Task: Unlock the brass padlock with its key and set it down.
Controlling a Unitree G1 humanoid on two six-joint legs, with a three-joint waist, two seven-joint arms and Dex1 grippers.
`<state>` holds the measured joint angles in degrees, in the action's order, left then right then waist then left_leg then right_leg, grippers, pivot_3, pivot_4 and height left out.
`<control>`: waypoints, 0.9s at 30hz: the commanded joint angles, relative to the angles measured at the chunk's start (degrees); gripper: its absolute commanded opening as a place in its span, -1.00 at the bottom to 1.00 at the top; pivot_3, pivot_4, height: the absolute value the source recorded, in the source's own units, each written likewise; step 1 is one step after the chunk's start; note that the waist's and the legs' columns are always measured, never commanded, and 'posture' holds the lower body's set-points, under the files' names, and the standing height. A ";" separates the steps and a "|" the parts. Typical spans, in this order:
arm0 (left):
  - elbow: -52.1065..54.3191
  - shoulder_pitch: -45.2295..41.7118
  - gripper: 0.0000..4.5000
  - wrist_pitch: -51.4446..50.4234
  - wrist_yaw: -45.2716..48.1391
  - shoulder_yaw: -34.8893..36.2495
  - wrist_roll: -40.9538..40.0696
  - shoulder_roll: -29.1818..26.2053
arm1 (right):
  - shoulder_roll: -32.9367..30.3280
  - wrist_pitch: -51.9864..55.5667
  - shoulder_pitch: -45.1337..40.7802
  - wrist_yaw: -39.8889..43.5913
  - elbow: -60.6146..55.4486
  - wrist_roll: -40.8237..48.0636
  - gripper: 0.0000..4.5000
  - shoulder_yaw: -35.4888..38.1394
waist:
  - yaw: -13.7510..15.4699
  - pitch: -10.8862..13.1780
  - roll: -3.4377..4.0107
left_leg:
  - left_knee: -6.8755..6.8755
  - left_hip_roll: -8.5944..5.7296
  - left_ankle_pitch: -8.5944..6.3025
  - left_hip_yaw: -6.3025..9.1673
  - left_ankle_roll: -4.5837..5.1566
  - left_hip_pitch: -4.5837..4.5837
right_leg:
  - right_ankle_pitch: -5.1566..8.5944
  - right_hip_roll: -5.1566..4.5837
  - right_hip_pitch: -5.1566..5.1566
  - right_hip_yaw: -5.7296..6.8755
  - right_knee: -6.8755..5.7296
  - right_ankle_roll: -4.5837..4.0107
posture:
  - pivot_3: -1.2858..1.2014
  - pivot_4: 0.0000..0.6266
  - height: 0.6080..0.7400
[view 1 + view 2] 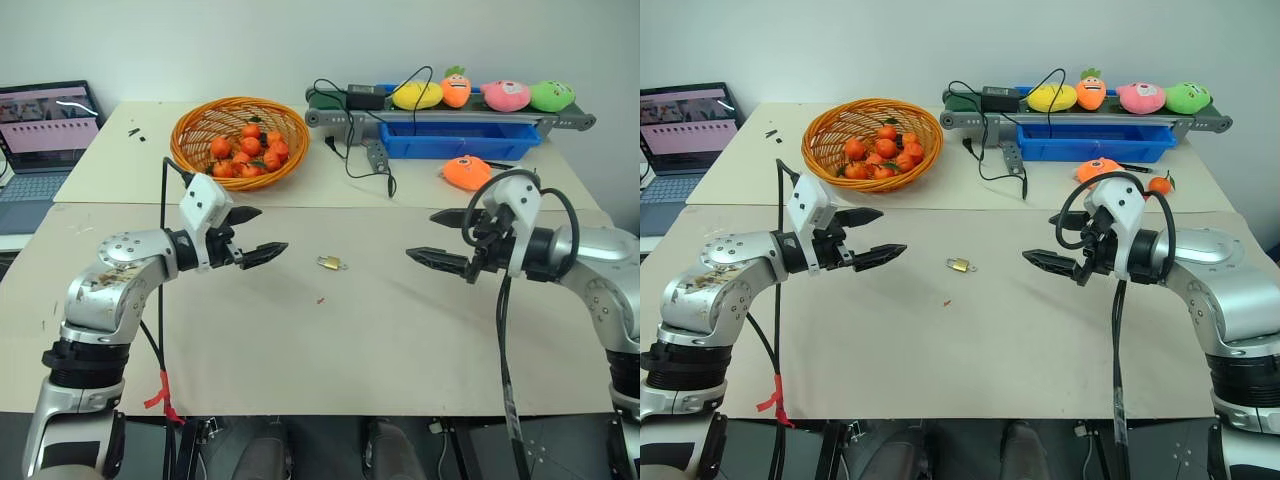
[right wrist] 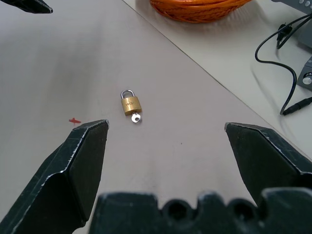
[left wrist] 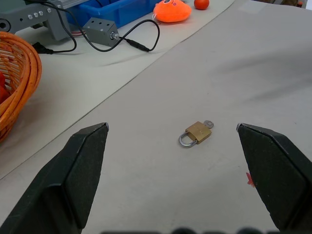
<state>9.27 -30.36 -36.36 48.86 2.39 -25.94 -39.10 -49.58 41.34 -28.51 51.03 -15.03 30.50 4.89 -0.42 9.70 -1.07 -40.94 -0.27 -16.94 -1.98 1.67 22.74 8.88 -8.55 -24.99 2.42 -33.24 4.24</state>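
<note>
A laptop sits at the far left on a side surface. Further right, an orange wicker basket of small oranges stands toward the back of the counter. In front of it the left tool hangs above the counter with its 2 black fingers spread wide, holding nothing. The brass padlock lies flat on the counter about midway between the 2 tools, apart from both, with the key at its body end (whether it sits in the keyhole cannot be told) and a small red mark just in front. The right tool hovers opposite, its fingers also wide and empty. Behind it an orange plush toy lies on the counter by a blue tray, and 4 plush toys line a conveyor at the back.
</note>
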 commanded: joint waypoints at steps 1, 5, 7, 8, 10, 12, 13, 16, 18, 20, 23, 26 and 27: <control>1.81 -1.37 1.00 -0.37 0.33 2.00 -1.72 -0.58 | -0.39 -2.00 -0.62 0.33 -0.84 -0.76 0.99 0.61 | 0.00 0.00 0.00 | 0.00 0.00 0.00 0.00 0.00 0.00 | 0.00 0.00 0.00 0.00 0.00 0.00 | 0.03 -0.52 1.00; -0.51 -2.50 1.00 -2.39 2.74 6.07 -6.67 -1.22 | -0.97 -1.49 -0.77 1.04 -1.02 -1.07 0.99 0.47 | -0.04 0.00 0.00 | 0.00 0.00 0.00 0.01 0.00 0.01 | 0.00 0.00 -0.01 0.00 0.01 0.00 | 0.03 -0.52 1.00; -2.04 -1.61 1.00 0.57 2.86 5.28 -4.19 -1.64 | -1.35 -1.27 -1.21 1.47 -1.01 -1.30 0.99 0.44 | -0.13 0.00 0.01 | 0.00 0.00 0.00 0.00 0.00 0.00 | 0.00 0.00 -0.01 0.00 0.01 0.00 | 0.03 -0.52 1.00; -2.69 -1.06 1.00 2.05 2.89 4.60 -2.90 -1.74 | -1.43 -1.08 -1.33 1.57 -1.13 -1.29 0.99 0.56 | -0.16 0.00 0.01 | 0.01 0.00 0.00 0.00 0.00 -0.01 | 0.00 0.00 -0.01 0.00 0.01 0.00 | 0.03 -0.52 1.00; -4.12 -0.01 1.00 5.84 3.65 1.22 0.42 -1.29 | -1.40 -0.67 -1.07 1.37 -1.66 -1.11 0.99 0.99 | -0.16 -0.01 0.01 | 0.01 0.00 0.00 -0.02 0.00 -0.04 | 0.00 0.00 0.01 0.00 0.00 0.00 | 0.03 -0.52 1.00; -5.62 -0.12 1.00 8.27 4.63 -1.17 2.40 -0.57 | -1.40 -0.52 -0.78 1.13 -2.00 -1.09 0.99 1.18 | -0.03 -0.01 0.01 | 0.00 -0.01 0.00 -0.03 0.00 -0.05 | 0.00 0.00 0.05 0.00 0.00 0.00 | 0.03 -0.52 1.00; -6.71 -0.57 1.00 9.41 5.30 -2.28 3.09 0.01 | -1.46 -0.52 -0.48 0.98 -2.22 -1.13 0.99 1.34 | 0.11 0.00 0.00 | 0.00 -0.02 0.00 -0.03 0.00 -0.05 | 0.00 0.00 0.05 0.00 0.01 0.00 | 0.03 -0.52 1.00; -14.13 -5.08 1.00 14.08 8.57 -6.77 5.79 3.56 | -1.81 0.31 1.34 -0.23 -3.89 -0.82 0.99 3.02 | 0.94 -0.01 0.00 | -0.01 -0.03 0.00 -0.04 0.00 -0.04 | 0.00 0.00 0.07 0.01 0.02 0.00 | 0.03 -0.52 1.00; -19.62 -8.55 1.00 17.63 9.92 -8.73 7.87 6.00 | -1.92 0.98 2.59 -1.13 -5.19 -0.43 0.99 4.22 | 1.15 -0.01 -0.01 | -0.04 -0.03 0.00 -0.04 0.00 -0.02 | 0.00 0.00 0.07 0.03 0.02 0.00 | 0.03 -0.52 1.00; -27.62 -14.01 1.00 22.07 12.26 -11.30 10.17 9.53 | -2.15 2.18 4.99 -2.55 -7.64 0.30 0.99 6.42 | 1.39 -0.02 -0.02 | -0.07 -0.06 -0.01 -0.05 0.02 0.01 | 0.00 0.00 0.07 0.03 0.03 0.00 | 0.03 -0.52 1.00; -39.80 -21.13 1.00 29.44 16.61 -14.61 13.93 13.84 | -2.27 4.06 8.64 -4.79 -11.38 1.31 0.99 9.94 | 1.71 -0.03 -0.04 | -0.15 -0.10 -0.04 -0.05 0.07 0.06 | -0.01 0.00 0.11 0.06 0.05 0.00 | 0.03 -0.52 1.00; -50.12 -26.46 1.00 35.76 19.69 -16.26 16.94 17.25 | -2.22 5.87 11.44 -6.83 -14.52 2.32 0.99 12.90 | 1.29 -0.04 -0.05 | -0.19 -0.14 -0.10 -0.07 0.17 0.05 | -0.01 -0.01 0.16 0.03 0.11 0.01 | 0.03 -0.52 1.00; -53.71 -28.27 1.00 37.78 20.45 -16.65 18.01 18.43 | -2.22 6.57 12.41 -7.57 -15.62 2.77 0.99 13.98 | 1.23 -0.03 -0.06 | -0.19 -0.13 -0.11 -0.08 0.19 0.04 | -0.01 -0.01 0.16 0.01 0.11 0.01 | 0.03 -0.52 1.00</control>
<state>-40.93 -56.32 -2.48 67.70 -13.81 -9.37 -21.23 -51.19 46.89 -16.26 44.74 -27.55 32.15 15.40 0.80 9.66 -1.14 -41.12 -0.40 -17.05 -2.05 1.88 22.79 8.87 -8.56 -24.83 2.44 -33.14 4.25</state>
